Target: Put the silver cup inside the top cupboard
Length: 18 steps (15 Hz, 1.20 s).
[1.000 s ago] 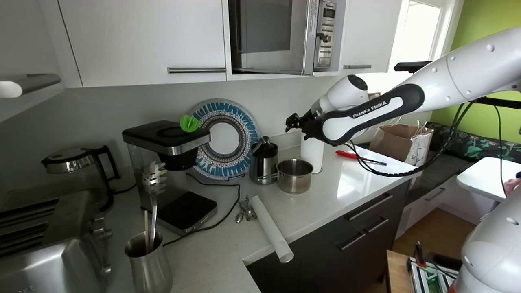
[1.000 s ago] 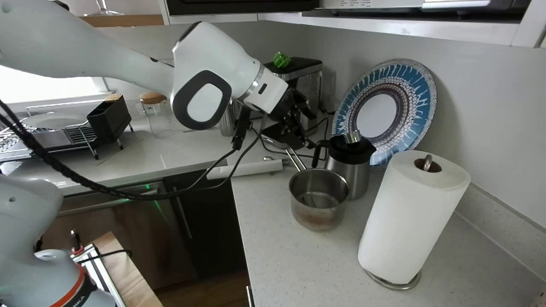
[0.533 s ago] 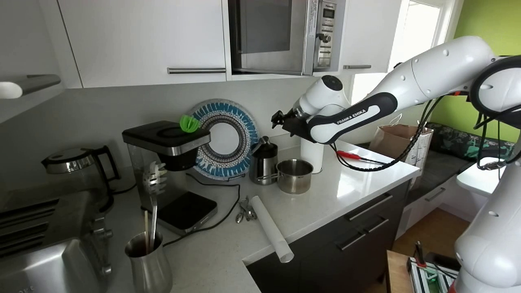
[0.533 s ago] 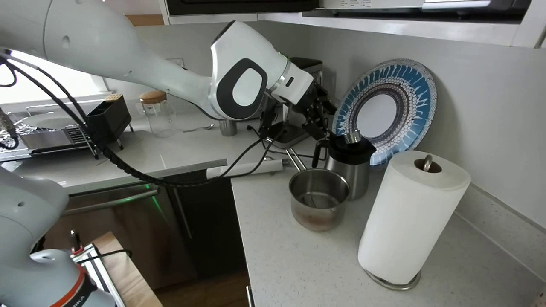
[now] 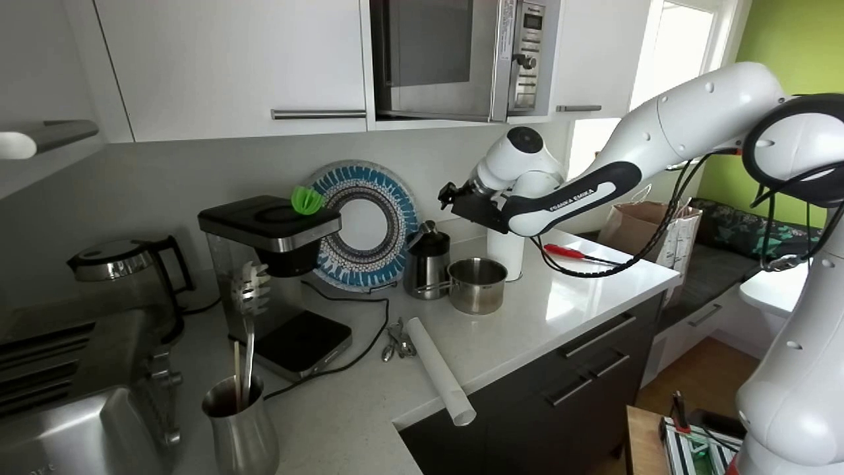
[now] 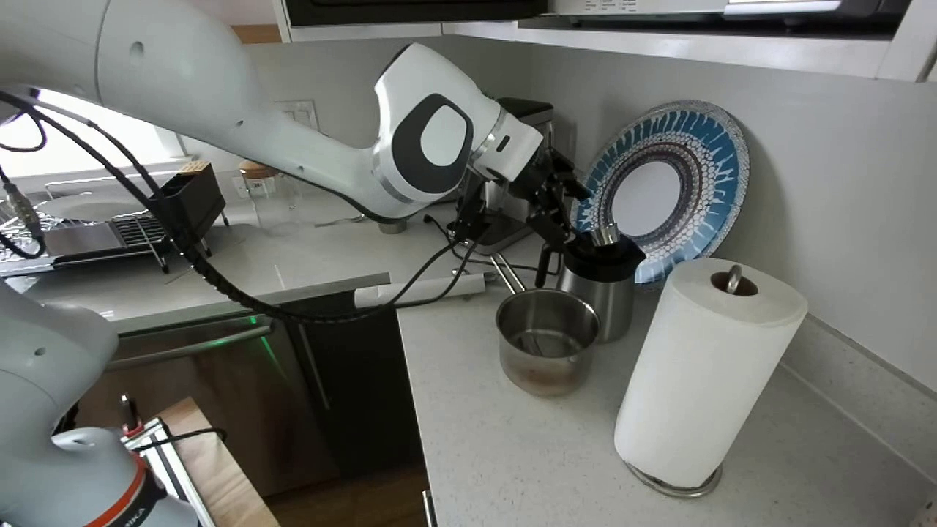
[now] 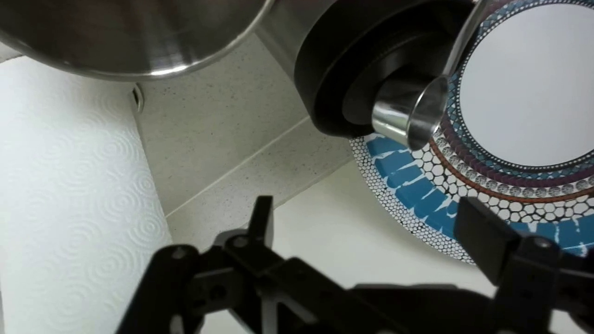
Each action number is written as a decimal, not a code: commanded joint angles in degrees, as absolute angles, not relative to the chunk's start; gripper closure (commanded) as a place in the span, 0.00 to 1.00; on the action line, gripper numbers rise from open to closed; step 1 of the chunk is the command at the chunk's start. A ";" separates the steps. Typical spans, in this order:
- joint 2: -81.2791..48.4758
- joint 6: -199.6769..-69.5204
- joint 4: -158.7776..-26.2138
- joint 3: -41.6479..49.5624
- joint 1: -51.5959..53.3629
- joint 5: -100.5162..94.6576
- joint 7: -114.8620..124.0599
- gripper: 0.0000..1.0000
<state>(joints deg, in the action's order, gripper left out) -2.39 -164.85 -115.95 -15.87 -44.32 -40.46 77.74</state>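
One silver cup [image 7: 398, 112], one saucepan [image 6: 547, 351], one toaster [image 5: 86, 396]

In an exterior view the arm [image 5: 712, 112] slants down from two o'clock to its wrist [image 5: 511, 161], aimed toward eight, and in the wrist view the claw [image 7: 366, 218] has its fingers [image 7: 485, 239] wide apart.

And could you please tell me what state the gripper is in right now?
Gripper: open and holding nothing, its jaws wide apart in the wrist view.
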 commanded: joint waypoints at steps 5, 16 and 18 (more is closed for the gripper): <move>-12.03 -157.70 -105.85 -15.92 -39.41 -55.33 92.87 0.10; -18.84 -151.53 -97.89 -15.53 -36.55 -55.58 95.28 0.57; -18.67 -151.45 -97.76 -15.57 -36.68 -55.27 95.12 0.72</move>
<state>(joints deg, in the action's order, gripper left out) -17.98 -152.81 -99.09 -16.02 -37.38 -54.51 93.46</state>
